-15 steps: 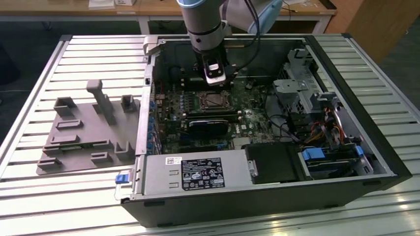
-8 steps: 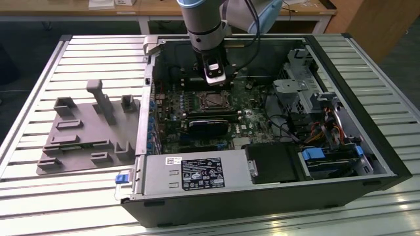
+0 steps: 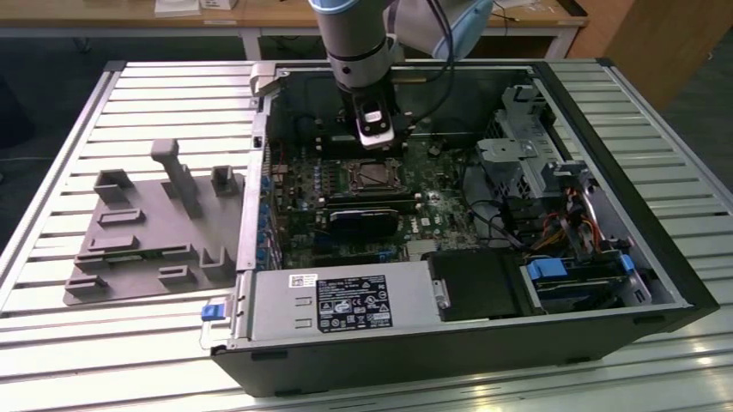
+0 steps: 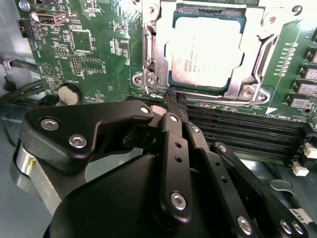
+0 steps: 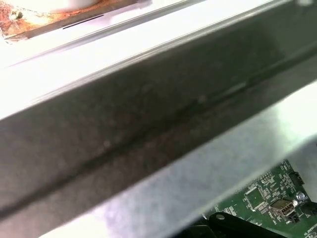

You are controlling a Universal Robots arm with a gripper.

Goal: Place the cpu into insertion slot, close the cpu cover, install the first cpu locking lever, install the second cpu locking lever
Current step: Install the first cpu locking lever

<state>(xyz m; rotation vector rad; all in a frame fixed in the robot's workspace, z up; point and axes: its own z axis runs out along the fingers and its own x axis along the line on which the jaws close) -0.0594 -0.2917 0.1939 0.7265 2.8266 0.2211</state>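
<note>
1. The pincer (image 4: 172, 101) is pressed together, nothing seen between its tips, at the cpu cover (image 4: 154, 44) edge.
2. The cpu (image 4: 205, 52) lies just beyond the tips, seated under the cover.
3. Likely light, stiff, fragile; grip edges only.

A slatted metal table (image 3: 115, 343) is carrying an open computer case (image 3: 458, 356) lying on its side, with a grey moulded fixture plate (image 3: 126, 257) sitting just beside it.

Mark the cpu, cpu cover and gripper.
cpu (image 4: 205, 52): second wrist view, middle of its metal top.
cpu cover (image 4: 255, 34): second wrist view, a side bar of the frame.
gripper (image 4: 174, 99): second wrist view, between the fingertips.
</note>
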